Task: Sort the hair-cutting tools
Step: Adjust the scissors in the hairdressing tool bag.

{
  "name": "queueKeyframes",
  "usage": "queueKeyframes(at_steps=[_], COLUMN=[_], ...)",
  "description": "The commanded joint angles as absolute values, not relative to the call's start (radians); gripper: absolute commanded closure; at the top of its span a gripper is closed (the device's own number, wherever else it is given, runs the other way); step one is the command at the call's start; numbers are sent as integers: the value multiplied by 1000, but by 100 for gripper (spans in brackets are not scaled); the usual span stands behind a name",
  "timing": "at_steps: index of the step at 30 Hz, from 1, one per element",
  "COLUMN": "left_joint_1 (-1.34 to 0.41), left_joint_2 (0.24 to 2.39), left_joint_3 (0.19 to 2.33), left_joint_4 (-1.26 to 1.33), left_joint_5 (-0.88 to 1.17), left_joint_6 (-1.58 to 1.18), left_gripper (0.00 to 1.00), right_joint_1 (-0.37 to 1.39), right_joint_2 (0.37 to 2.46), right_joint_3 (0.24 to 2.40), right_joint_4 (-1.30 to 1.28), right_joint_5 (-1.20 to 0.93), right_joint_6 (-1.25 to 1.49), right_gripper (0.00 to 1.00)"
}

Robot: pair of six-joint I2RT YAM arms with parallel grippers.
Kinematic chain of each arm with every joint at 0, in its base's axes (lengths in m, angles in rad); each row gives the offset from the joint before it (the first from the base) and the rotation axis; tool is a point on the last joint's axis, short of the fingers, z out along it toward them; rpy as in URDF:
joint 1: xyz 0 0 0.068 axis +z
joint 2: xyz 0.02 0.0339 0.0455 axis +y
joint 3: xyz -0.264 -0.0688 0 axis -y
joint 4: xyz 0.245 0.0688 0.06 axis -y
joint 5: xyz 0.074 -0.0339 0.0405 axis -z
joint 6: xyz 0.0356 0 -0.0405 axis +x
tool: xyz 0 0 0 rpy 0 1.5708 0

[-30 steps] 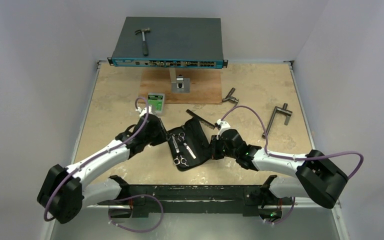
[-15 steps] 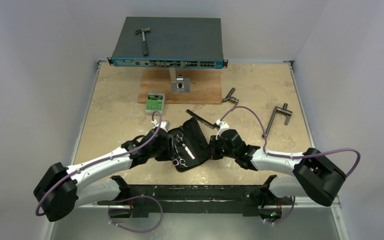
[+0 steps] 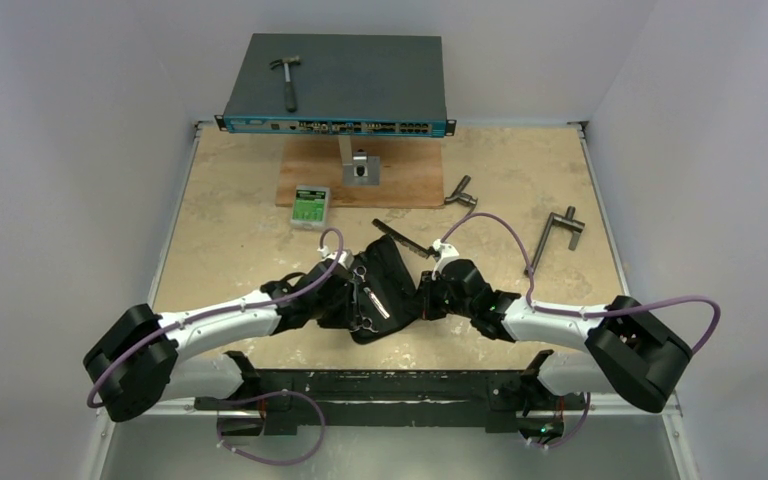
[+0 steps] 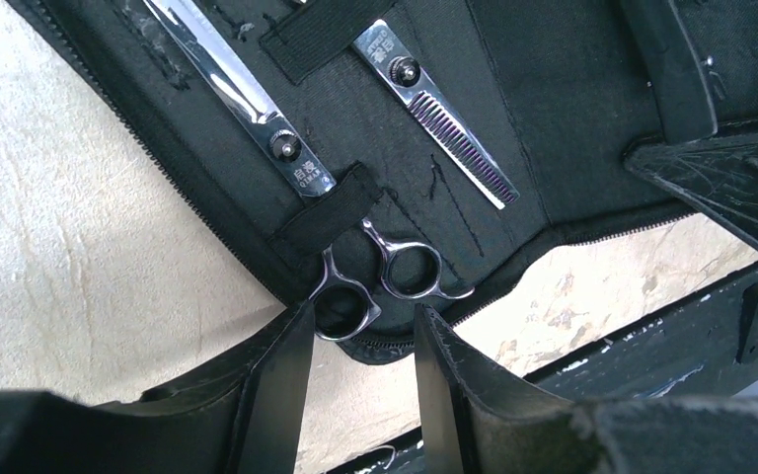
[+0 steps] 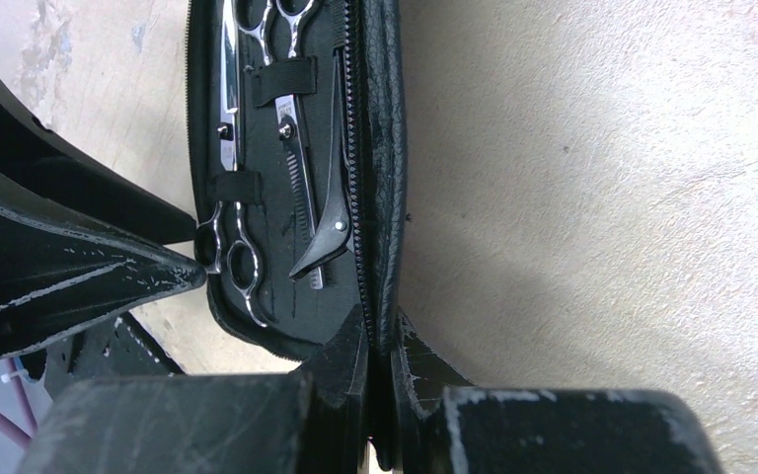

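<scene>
My left gripper (image 4: 360, 316) part open above the scissors (image 4: 301, 168): stiff, slick steel; I'd take the rings. My right gripper (image 5: 380, 331) pinches the case (image 5: 385, 148) edge.

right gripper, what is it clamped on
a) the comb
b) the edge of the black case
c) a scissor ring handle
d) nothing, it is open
b: in the right wrist view the right gripper is pinched shut on the zippered edge of the black case.

scissors (image 4: 301, 168): silver | case (image 4: 572, 99): black | table (image 4: 89, 267): mottled beige | cable (image 3: 480, 214): purple
</scene>
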State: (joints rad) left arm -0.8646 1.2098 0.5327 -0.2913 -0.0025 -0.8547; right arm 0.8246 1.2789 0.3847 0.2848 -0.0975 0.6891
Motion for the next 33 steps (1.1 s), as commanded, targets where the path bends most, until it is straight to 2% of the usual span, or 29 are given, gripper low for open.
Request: queueKeyframes(at_steps=[1, 26, 33], left_joint_1=[-879, -895, -895], left_joint_2=[1247, 1406, 1289], left_joint_3=[555, 640, 628], left_joint_4=[-223, -99, -216], left_joint_5=[29, 55, 4], left_joint_6=[-879, -891, -856], left_gripper=[59, 60, 58], right_joint_1=[835, 857, 857], right_joint_2=[1276, 1269, 1258], right_joint_3=[373, 355, 357], right_joint_4=[313, 320, 303], right_joint_5=[-123, -122, -114], right_joint_6=[692, 710, 703], right_gripper=[100, 100, 100])
